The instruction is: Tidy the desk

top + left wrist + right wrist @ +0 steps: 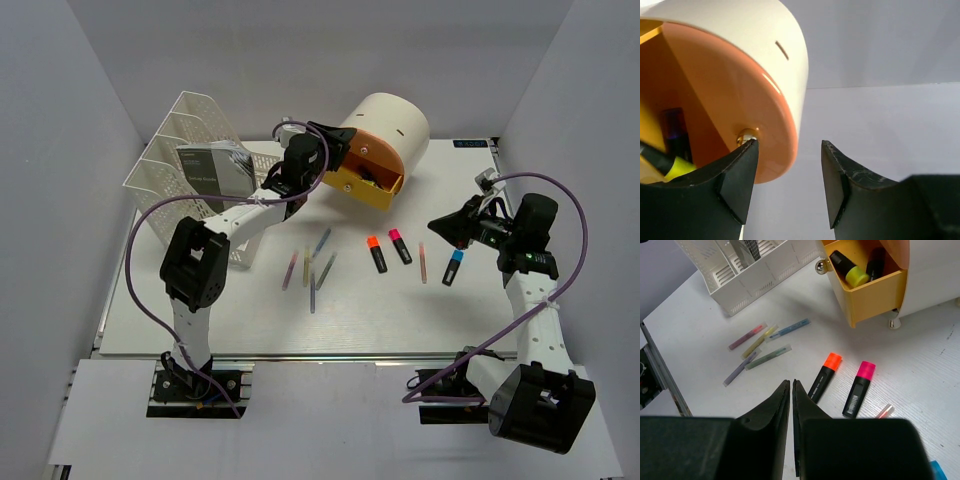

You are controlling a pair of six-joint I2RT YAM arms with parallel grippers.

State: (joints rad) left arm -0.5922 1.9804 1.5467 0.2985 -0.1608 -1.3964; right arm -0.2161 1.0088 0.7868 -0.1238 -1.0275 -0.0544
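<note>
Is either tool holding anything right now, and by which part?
Nothing is held. The left tool stands open by the gold knob of the drawer unit, jaws empty; the right tool is all but shut on nothing.

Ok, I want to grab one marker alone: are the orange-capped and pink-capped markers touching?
Apart. The right wrist view shows the orange-capped marker and the pink-capped marker side by side with bare desk between them.
</note>
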